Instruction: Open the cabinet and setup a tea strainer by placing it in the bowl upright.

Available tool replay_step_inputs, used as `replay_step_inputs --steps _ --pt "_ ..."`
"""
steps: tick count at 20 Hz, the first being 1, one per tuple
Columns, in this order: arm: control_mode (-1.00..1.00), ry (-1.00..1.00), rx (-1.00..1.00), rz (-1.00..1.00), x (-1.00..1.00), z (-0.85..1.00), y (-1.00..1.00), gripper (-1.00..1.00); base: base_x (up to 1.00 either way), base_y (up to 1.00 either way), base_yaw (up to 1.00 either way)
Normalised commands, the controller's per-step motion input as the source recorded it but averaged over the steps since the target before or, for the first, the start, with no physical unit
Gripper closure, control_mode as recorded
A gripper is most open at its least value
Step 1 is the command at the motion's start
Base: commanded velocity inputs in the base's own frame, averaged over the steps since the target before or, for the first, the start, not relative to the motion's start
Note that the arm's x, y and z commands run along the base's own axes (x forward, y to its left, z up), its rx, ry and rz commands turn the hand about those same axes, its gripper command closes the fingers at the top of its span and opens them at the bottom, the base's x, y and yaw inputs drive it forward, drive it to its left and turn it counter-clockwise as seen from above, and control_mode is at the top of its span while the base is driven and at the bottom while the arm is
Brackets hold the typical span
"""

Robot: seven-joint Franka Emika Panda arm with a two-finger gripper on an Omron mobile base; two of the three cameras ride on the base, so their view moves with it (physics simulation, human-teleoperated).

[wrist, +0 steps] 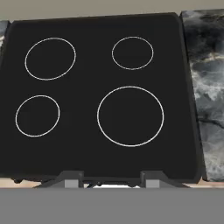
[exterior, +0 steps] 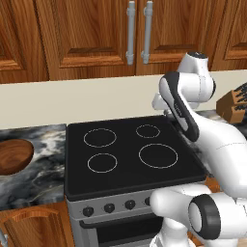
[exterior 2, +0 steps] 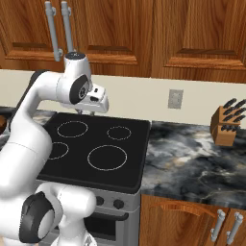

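Tool (wrist: 106, 178) above stove (wrist: 87, 144), seemingly parted, empty; cabinet (exterior: 91, 34) shut.

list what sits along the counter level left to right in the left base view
bowl → stovetop → knife block
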Motion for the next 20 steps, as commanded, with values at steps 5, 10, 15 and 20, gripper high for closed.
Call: replay_step_inputs --steps 5,10,15,20 --pt "-1.00 -0.02 -0.02 0.05 0.00 0.03 0.40 -1.00 0.00 0.00 0.00" --pt "-1.00 -0.21 -0.15 0.01 -0.02 0.26 0.46 -1.00 0.00 0.00 0.00" --pt "-1.00 -0.42 -0.07 0.00 0.00 0.68 0.07 -1.00 0.00 0.00 0.00" --pt "-1.00 -0.41 0.00 0.00 0.00 0.90 0.00 -1.00 0.00 0.00 0.00"
